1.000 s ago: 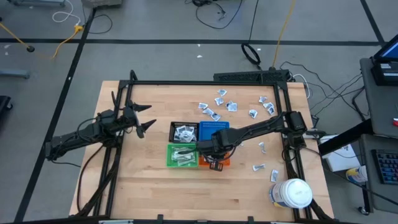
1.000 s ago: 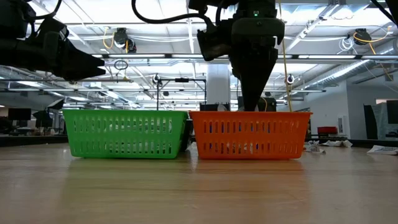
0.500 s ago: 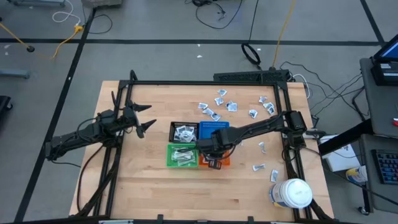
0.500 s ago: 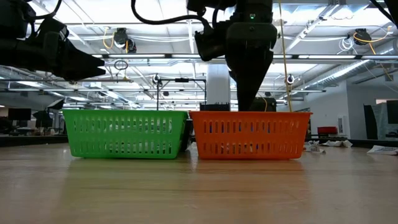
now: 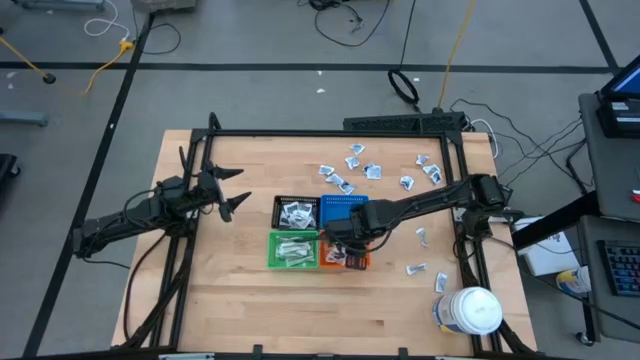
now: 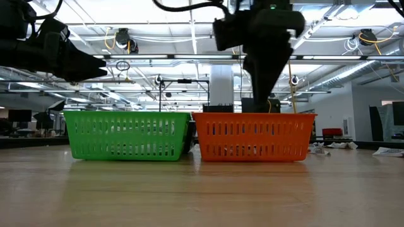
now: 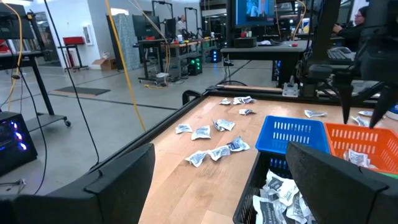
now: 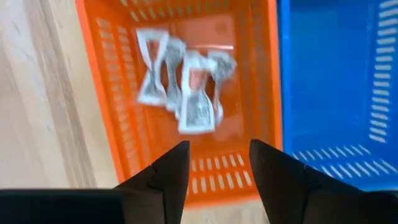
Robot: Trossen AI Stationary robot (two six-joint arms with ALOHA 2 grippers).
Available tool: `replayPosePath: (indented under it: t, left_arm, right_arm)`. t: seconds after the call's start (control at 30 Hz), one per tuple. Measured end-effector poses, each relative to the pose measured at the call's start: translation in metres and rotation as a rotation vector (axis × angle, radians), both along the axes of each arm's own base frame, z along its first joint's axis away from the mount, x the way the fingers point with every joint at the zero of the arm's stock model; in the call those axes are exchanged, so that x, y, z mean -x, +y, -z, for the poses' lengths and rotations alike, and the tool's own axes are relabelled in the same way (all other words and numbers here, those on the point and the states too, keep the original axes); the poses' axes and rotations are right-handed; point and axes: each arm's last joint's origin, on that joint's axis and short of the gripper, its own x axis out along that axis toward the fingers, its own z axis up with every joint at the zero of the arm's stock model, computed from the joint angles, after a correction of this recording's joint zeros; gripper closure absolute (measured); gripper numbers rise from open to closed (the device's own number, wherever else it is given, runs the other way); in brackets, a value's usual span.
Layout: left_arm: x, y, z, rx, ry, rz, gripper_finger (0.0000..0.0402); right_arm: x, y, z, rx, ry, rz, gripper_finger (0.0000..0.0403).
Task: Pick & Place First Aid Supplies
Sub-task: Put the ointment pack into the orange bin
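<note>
Worktop [image 5: 240,290] — four bins clustered mid-surface, loose packets [image 5: 350,170] scattered toward far right corner. Right hand [image 8: 214,163] over orange bin [image 8: 106,74]: fingers were together a second ago, now apart, nothing between them. Packets [image 8: 186,87] lie on orange bin floor — drop looks done, arm risen slightly since. Judged next: fetch another loose packet. Left hand [image 5: 232,190] waits spread wide, well left of bins, unchanged.
</note>
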Motion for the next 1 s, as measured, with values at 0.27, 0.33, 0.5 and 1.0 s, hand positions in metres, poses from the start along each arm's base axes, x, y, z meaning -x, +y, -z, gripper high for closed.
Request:
replayPosePath:
  t: [0.27, 0.33, 0.5, 1.0]
  left_arm:
    - [0.000, 0.000, 0.000, 0.000, 0.000, 0.000, 0.0036]
    - [0.000, 0.000, 0.000, 0.000, 0.000, 0.000, 0.0036]
    - [0.000, 0.000, 0.000, 0.000, 0.000, 0.000, 0.0036]
    - [0.000, 0.000, 0.000, 0.000, 0.000, 0.000, 0.0036]
  right_arm:
    - [0.039, 0.009, -0.001, 0.005, 0.026, -0.047, 0.0242]
    - [0.051, 0.012, 0.000, 0.007, 0.036, -0.064, 0.0242]
    - [0.081, 0.017, 0.004, 0.013, 0.057, -0.105, 0.0243]
    - [0.154, 0.025, 0.019, -0.068, 0.127, -0.227, 0.0243]
